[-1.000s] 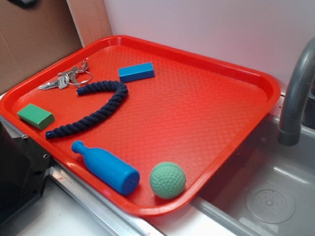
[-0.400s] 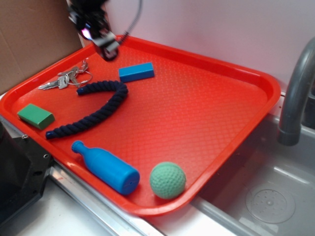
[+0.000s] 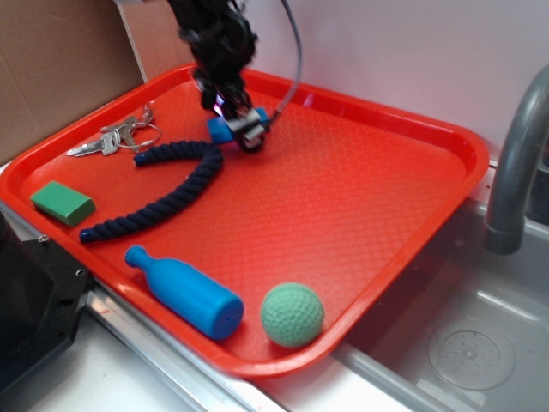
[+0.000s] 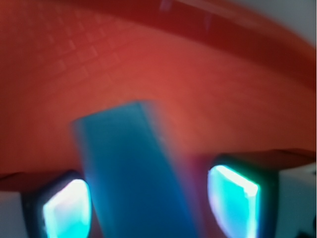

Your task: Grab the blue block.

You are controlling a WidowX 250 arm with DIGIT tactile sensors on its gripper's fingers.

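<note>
— While we sweep the exterior view from the left, what do we log first?
— Green block (image 3: pixel 62 202) at the tray's (image 3: pixel 369 197) left edge, keys (image 3: pixel 116 137) behind it, then the dark rope (image 3: pixel 167 193) curving between them. Blue bottle toy (image 3: pixel 184 292) and green ball (image 3: pixel 292 315) lie at the near rim, close together.
— And the blue block (image 3: pixel 220 130)?
— Far part of the tray, just right of the rope's upper end. We see both its ends; the middle is hidden behind the gripper (image 3: pixel 238 129). Its long axis runs roughly left to right, rising slightly toward the right.
— The wrist view?
— Blurred. The blue block (image 4: pixel 136 173) stands between the two glowing fingertips (image 4: pixel 233 198), long axis running away from the camera, tilted a little left. The gripper (image 4: pixel 148 203) is spread wide, a gap showing on the right side, the left pad just beside the block. We cannot tell whether it touches.
— Far right?
— Grey faucet (image 3: pixel 519 163) over a sink (image 3: pixel 463 343).
</note>
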